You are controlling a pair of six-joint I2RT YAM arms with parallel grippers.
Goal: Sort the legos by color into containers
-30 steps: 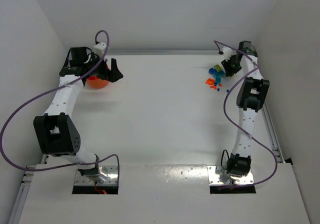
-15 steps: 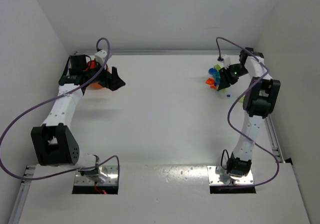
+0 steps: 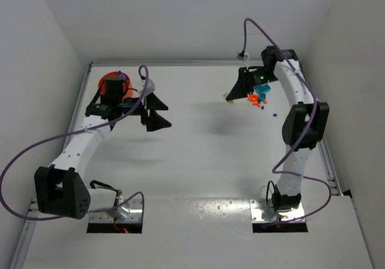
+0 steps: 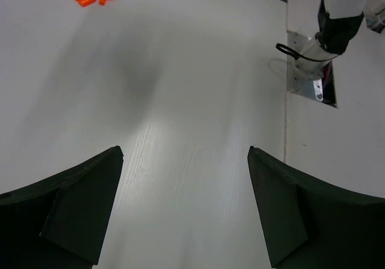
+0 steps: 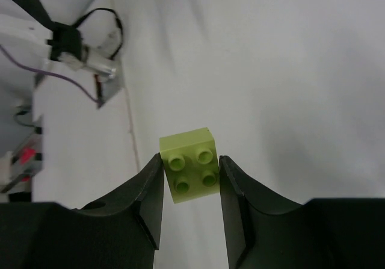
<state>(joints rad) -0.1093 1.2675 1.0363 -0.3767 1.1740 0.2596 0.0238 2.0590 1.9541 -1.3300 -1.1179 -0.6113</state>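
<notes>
Right wrist: claw around green lego

Table middle: I see bare table between both arms, room to pass.
Far right: lego pile crowds the table near my right gripper.
Far left: orange bowl sits by the wall.

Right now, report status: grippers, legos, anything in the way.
Left gripper open, empty. Right gripper shut on yellow-green lego, held aloft. Other legos piled far right. Left arm partly covers orange bowl.
</notes>
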